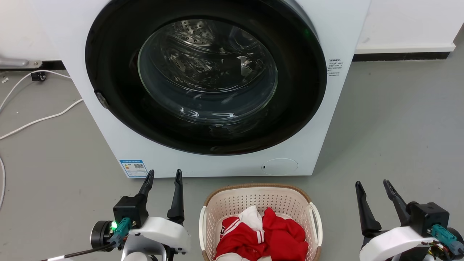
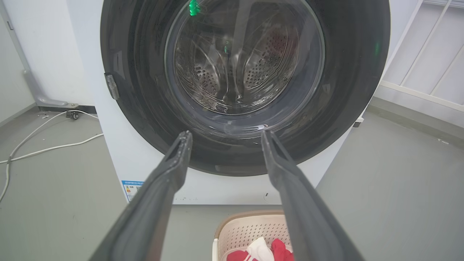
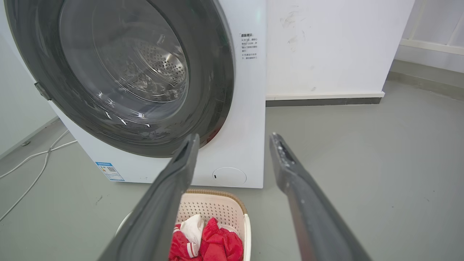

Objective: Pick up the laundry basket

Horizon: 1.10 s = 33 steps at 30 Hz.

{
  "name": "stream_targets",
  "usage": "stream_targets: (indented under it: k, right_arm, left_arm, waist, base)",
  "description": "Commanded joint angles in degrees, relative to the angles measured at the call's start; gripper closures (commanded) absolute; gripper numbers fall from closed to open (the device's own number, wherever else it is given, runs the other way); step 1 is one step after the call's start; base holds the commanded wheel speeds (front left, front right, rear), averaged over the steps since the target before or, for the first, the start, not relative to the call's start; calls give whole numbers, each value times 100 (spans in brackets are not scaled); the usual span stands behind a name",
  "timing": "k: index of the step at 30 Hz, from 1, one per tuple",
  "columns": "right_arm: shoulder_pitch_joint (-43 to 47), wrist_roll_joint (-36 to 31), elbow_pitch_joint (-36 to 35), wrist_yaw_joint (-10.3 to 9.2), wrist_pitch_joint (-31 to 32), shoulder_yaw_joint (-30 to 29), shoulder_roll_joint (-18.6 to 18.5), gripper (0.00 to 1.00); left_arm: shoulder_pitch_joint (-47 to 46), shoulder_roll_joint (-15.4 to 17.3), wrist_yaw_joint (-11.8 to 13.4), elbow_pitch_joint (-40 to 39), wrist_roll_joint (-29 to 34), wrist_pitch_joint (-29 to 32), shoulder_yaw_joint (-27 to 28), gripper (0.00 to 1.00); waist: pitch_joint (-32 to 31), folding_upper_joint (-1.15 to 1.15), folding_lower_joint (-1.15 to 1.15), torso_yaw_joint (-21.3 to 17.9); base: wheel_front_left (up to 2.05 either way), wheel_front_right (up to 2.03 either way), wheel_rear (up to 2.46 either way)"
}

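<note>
Left end effector (image 1: 164, 173) is hanging released, its two long dark fingers (image 2: 170, 170) spread apart and gripping nothing. Its fingertips are pointing toward the washer (image 1: 203, 165), whose white front is standing just beyond them. In the left wrist view the fingers are framing the lower part of the round door (image 2: 232, 65).

Right end effector (image 1: 372, 183) is likewise hanging released, fingers apart around nothing. It is pointing the same way, toward the grey floor (image 1: 391, 137) beside the washer's right side.

Between the two end effectors the laundry basket (image 1: 253, 201) is sitting on the floor, to the right of the left one and to the left of the right one. It is touching neither, and in the head view it is lying somewhat closer to the left one. Its brown rim is facing up and its white loop handles are showing on both sides. Red and white clothes (image 1: 268, 235) are lying bundled inside it.

Ahead of the basket, the washer's door is standing shut, its glass showing the metal drum. A blue sticker (image 1: 133, 168) is showing on the washer's lower corner, just beside the left end effector's outer fingertip. Farther out to that end effector's left, white cables (image 1: 40, 119) are trailing across the floor.
</note>
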Motion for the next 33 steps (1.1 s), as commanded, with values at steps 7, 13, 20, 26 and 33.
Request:
stream_targets:
  k: [7, 13, 20, 26, 33]
  right_arm:
    - [69, -379, -78, -2, -39, -36, 22, 0]
    - [94, -621, -94, -2, -75, -39, 37, 0]
    - [115, -803, -105, -2, -93, -22, 54, 0]
    - [140, -925, -112, -2, -122, -14, 65, 0]
    - [106, -833, -83, -2, -127, -30, 72, 0]
  left_arm:
    - [-61, 37, 78, -2, 359, -111, -19, 0]
    - [-32, 32, 107, 51, 554, -171, -23, 0]
    - [-53, 15, 159, 111, 779, -252, -40, 0]
    - [-29, 3, 192, 126, 907, -293, -56, 0]
    - [-67, -10, 201, 152, 858, -291, -34, 0]
  waist:
    - [5, 0, 0, 22]
    - [17, 0, 0, 16]
    - [38, 0, 0, 1]
    - [47, 0, 0, -13]
    - [82, 0, 0, -15]
  base:
    - [0, 0, 0]
    - [0, 0, 0]
    - [0, 0, 0]
    - [0, 0, 0]
    - [0, 0, 0]
